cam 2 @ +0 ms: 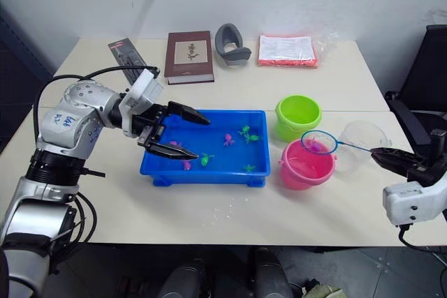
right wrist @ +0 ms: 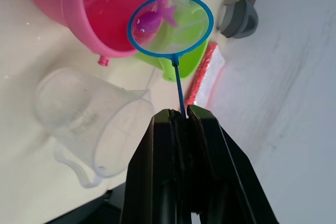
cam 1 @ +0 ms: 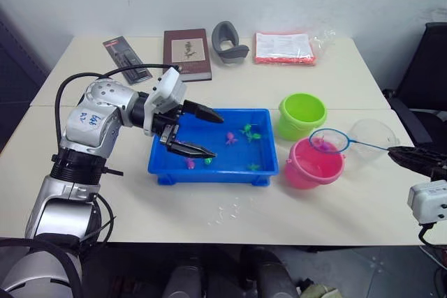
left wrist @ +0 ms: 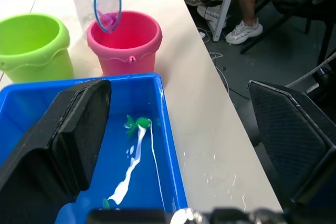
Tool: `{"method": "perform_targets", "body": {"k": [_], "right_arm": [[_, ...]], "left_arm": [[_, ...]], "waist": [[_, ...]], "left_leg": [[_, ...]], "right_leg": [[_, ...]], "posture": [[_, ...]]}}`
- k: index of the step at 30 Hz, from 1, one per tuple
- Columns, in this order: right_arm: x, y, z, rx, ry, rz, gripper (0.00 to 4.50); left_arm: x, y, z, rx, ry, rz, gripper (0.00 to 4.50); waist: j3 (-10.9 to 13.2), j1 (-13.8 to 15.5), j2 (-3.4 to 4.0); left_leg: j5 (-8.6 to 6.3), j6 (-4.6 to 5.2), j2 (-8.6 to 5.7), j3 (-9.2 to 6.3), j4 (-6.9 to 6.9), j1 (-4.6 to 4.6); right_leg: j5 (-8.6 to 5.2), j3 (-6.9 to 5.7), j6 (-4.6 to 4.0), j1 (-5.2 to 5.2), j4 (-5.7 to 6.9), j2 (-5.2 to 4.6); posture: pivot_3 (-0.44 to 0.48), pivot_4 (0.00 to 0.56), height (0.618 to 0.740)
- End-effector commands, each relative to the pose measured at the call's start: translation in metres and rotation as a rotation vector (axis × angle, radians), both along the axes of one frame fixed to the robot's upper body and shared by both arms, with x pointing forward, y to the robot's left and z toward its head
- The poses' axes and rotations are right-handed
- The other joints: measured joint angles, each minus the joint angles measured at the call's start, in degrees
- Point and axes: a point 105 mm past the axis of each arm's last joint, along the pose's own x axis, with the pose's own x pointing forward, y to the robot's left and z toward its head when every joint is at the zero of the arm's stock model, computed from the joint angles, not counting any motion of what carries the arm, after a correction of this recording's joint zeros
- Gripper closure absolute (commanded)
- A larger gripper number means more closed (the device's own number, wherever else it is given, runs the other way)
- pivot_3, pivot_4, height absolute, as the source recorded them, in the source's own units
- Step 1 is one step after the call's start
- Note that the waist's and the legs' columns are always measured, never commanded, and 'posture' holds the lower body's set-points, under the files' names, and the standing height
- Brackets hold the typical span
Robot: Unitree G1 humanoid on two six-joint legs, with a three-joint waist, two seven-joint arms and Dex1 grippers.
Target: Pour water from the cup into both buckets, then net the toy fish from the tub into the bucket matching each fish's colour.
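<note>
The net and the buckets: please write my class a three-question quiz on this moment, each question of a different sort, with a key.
1. True or false: the net holds a green fish.
2. Multiple choice: the net's hoop hangs over the rim of which container? A) green bucket B) pink bucket C) tub
3. Fill in: the left gripper, empty, has its fingers ____ over the tub's near-left end.

Key
1. False: the fish in the net is pink-magenta.
2. B; the right gripper grips the net's handle, and the cup stands empty beside the pink bucket.
3. open
</note>
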Motion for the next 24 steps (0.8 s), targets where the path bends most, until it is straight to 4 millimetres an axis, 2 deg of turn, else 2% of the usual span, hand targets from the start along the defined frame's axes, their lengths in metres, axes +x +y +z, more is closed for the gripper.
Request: {"method": "perform_targets", "body": {"k": [1,3,6,10,12,14,16,18,21,22,24], "right_arm": [[-0.004,0.004,0.009,-0.056,-0.051,0.046,4.5],[0.0,0.0,0.013,-0.038,-0.07,0.016,4.5],[-0.007,0.011,-0.009,-0.128,0.021,0.102,4.5],[0.01,0.003,0.021,-0.064,-0.097,0.027,4.5],[0.006,0.012,0.008,-0.099,-0.032,0.082,4.5],[0.007,0.012,0.011,-0.052,-0.032,0.07,4.5],[0.015,0.008,0.027,0.022,-0.07,0.029,4.5],[0.02,0.019,0.036,0.214,-0.042,0.035,4.5],[0.038,0.048,0.046,0.47,0.026,0.055,4.5],[0.041,0.055,0.047,0.523,0.049,0.055,4.5],[0.053,0.074,0.031,0.636,0.209,0.032,4.5]], "left_arm": [[-0.001,-0.002,0.005,0.001,-0.036,-0.023,0.03],[-0.002,-0.002,0.003,0.001,-0.037,-0.026,0.03],[-0.002,-0.002,0.002,0.008,-0.043,-0.026,0.03],[-0.001,-0.002,0.004,0.007,-0.046,-0.021,0.03],[0.0,-0.002,0.005,0.007,-0.046,-0.018,0.03],[0.002,-0.001,0.005,0.012,-0.047,-0.004,0.03],[0.005,0.004,0.003,0.025,-0.042,0.022,0.03],[0.01,0.012,0.0,0.032,-0.014,0.067,0.03],[0.017,0.037,-0.012,0.037,0.044,0.194,0.03],[0.018,0.042,-0.015,0.039,0.048,0.22,0.03],[0.015,0.053,-0.018,0.038,0.051,0.28,0.03]], "waist": [[0.0,-0.03,0.0],[0.0,-0.2,0.0],[0.0,-0.42,0.0],[0.0,-0.9,0.0],[0.0,-0.86,-0.01],[0.0,-0.72,-0.06],[0.0,-0.7,-0.06],[0.01,-0.91,-0.08],[0.01,-1.44,-0.11],[0.02,-1.84,-0.11],[0.02,-2.31,-0.17]], "left_leg": [[0.0,0.0,0.0,0.0,0.0,-0.01],[0.0,0.0,0.0,0.0,0.0,-0.01],[0.0,0.01,0.0,0.0,0.01,0.0],[0.01,0.05,-0.02,0.1,0.02,0.01],[0.01,0.06,-0.02,0.19,0.02,0.12],[0.02,0.02,0.02,0.12,-0.02,0.16],[0.02,0.0,0.03,0.12,-0.03,0.15],[0.02,0.03,0.0,0.15,0.0,0.15],[0.01,0.03,0.03,0.18,0.0,0.25],[0.02,0.02,0.05,0.22,-0.01,0.3],[0.04,-0.03,0.1,0.18,-0.05,0.36]], "right_leg": [[0.0,0.0,0.0,0.0,0.0,0.0],[0.0,0.03,0.0,0.0,0.0,0.0],[0.0,0.06,0.0,0.0,0.02,0.0],[0.03,0.18,0.05,0.0,0.05,0.0],[0.03,0.28,0.05,0.01,0.11,0.01],[0.0,0.26,0.0,0.01,0.11,0.08],[-0.01,0.26,-0.02,0.01,0.13,0.08],[0.0,0.28,-0.01,0.01,0.15,0.05],[0.01,0.32,0.01,0.03,0.18,0.05],[0.0,0.34,0.0,0.03,0.22,0.06],[-0.04,0.31,-0.08,0.03,0.3,0.05]], "posture": [[0.0,0.15,0.74],[0.0,0.15,0.74],[0.0,0.15,0.74],[0.0,0.15,0.74],[0.0,0.15,0.74],[0.0,0.15,0.74],[0.0,0.15,0.74],[0.0,0.15,0.74],[0.0,0.15,0.74],[0.0,0.15,0.74],[0.0,0.15,0.74]]}}
